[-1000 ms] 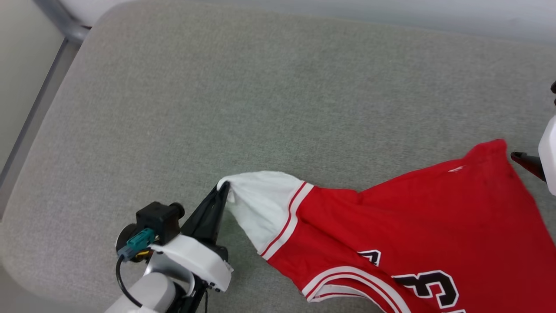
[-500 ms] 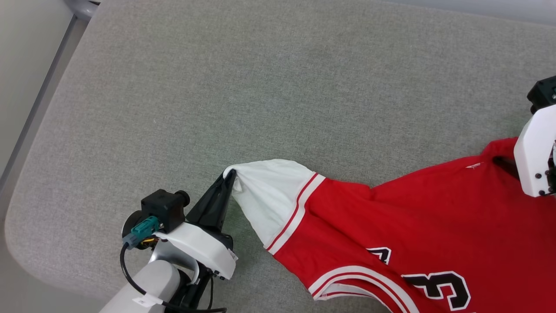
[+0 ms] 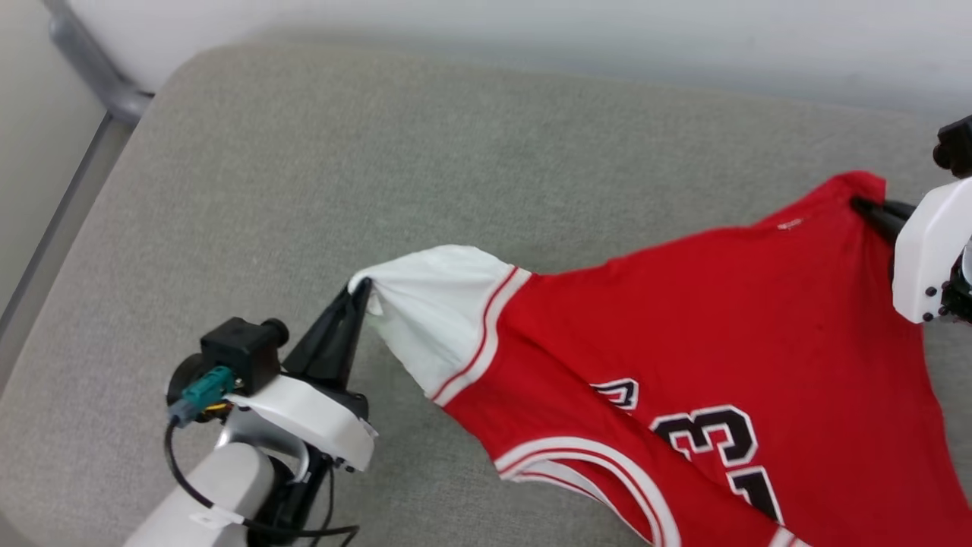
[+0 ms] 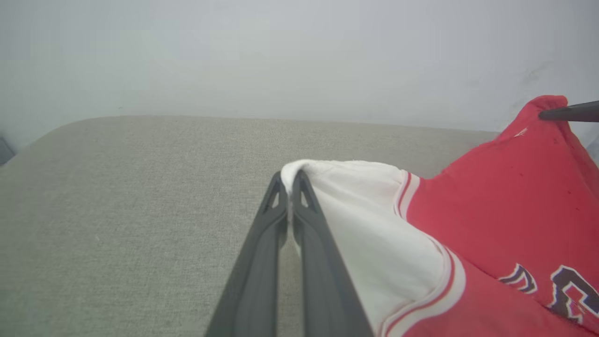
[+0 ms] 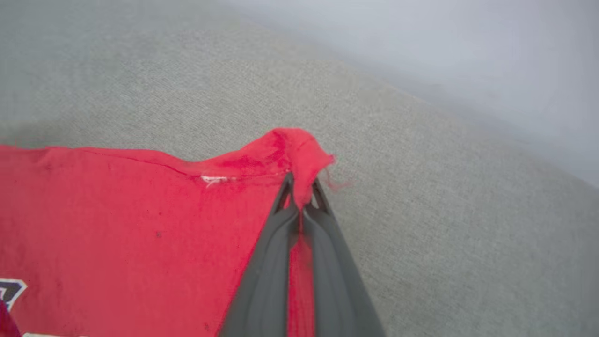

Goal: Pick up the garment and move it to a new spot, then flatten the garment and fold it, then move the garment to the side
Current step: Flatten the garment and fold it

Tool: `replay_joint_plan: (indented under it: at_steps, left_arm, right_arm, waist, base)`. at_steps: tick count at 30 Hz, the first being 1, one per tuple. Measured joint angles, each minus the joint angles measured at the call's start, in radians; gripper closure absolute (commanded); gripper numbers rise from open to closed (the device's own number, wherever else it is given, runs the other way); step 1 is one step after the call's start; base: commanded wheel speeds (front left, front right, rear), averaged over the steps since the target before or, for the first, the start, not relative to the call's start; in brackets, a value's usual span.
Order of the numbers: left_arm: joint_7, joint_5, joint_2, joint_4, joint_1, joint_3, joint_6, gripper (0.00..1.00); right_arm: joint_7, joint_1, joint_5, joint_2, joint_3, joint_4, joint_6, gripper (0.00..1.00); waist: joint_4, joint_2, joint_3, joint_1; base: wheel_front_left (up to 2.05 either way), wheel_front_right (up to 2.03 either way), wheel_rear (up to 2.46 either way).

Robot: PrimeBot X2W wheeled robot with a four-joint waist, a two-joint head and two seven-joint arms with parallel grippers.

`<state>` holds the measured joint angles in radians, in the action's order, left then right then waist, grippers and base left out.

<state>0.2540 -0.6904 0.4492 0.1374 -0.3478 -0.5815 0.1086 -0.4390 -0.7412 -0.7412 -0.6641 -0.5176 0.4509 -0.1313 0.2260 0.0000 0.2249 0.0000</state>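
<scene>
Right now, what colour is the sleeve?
The sleeve is white with red stripes; clearest in left wrist view.

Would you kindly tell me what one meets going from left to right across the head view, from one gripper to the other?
left gripper → white sleeve → striped trim → red body → right gripper

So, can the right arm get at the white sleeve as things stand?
Unlikely. The right arm has its jaws shut on a red corner of the garment, and the white sleeve sits at the opposite end, pinched by the left arm.
</scene>
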Motion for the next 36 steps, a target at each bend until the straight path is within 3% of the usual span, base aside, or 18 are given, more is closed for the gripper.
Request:
replay_joint_plan:
  at_steps: [9, 17, 23, 27, 36]
  left_arm:
    - [-0.077, 0.021, 0.095, -0.126, -0.084, 0.049, 0.033, 1.0]
    - [-0.131, 0.045, 0.138, -0.188, -0.245, 0.09, 0.039, 1.0]
    - [-0.17, 0.063, 0.128, -0.182, -0.432, 0.098, 0.006, 1.0]
    - [-0.192, 0.08, 0.093, -0.144, -0.613, 0.1, -0.023, 1.0]
    - [-0.215, 0.116, 0.027, 0.035, -1.065, 0.114, -0.106, 1.0]
  right_arm:
    - [0.214, 0.033, -0.006, -0.033, 0.036, -0.117, 0.0, 1.0]
    - [0.24, 0.042, 0.049, 0.001, 0.146, -0.226, 0.0, 1.0]
    - [0.203, -0.027, 0.119, 0.04, 0.222, -0.287, 0.0, 1.0]
    - [0.163, -0.131, 0.165, 0.052, 0.268, -0.309, 0.0, 1.0]
    - [0.115, -0.529, 0.287, 0.068, 0.292, -0.286, 0.0, 1.0]
  waist:
    - [-0.078, 0.0, -0.098, -0.0001]
    - [-0.135, 0.0, -0.12, -0.0001]
    - [-0.147, 0.0, -0.067, -0.0001]
    - [-0.148, 0.0, -0.007, -0.0001]
    - [-0.147, 0.0, 0.167, 0.0001]
  base:
    - [0.0, 0.0, 0.0]
    - [0.0, 0.0, 0.0]
    - [0.0, 0.0, 0.0]
    - [0.0, 0.0, 0.0]
    - [0.0, 0.0, 0.0]
